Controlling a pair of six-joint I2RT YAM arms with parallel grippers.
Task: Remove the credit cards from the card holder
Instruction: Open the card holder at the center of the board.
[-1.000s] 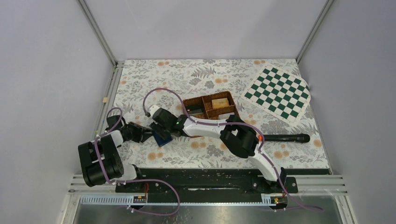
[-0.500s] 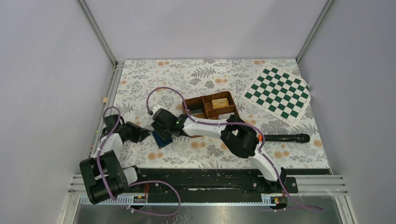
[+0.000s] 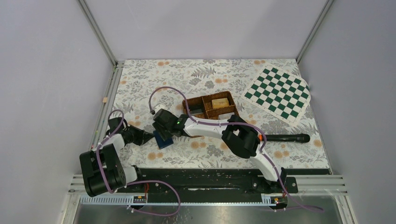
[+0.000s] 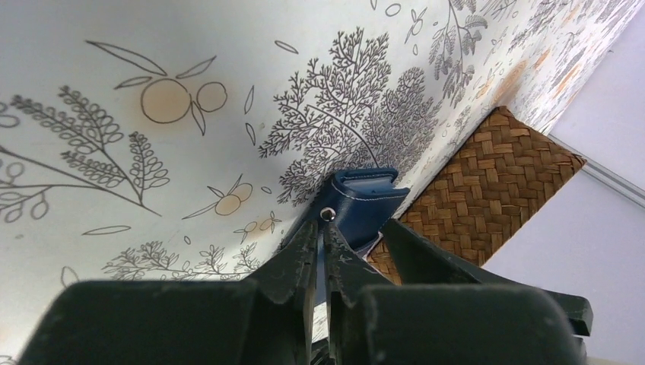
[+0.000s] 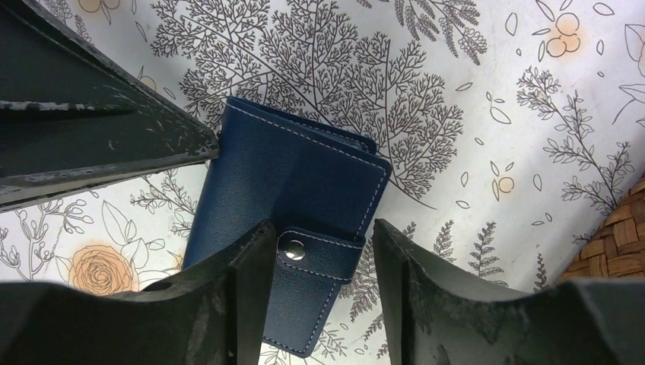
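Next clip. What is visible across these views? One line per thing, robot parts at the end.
card holder: one, dark navy, snapped shut, flat on the cloth between both pincers
wicker tray: one, brown, four compartments, just beyond the card holder
tan block: one, in a far compartment of the tray
chessboard mat: one, green and white, far right corner
black rod: one, lying at the right, near side
small wooden piece: one, tan, left edge, off the cloth
floral cloth: one, white with grey and orange print, covering the table
left pincer: fingers close together at the card holder's edge, grip unclear
right pincer: open, straddling the snap tab
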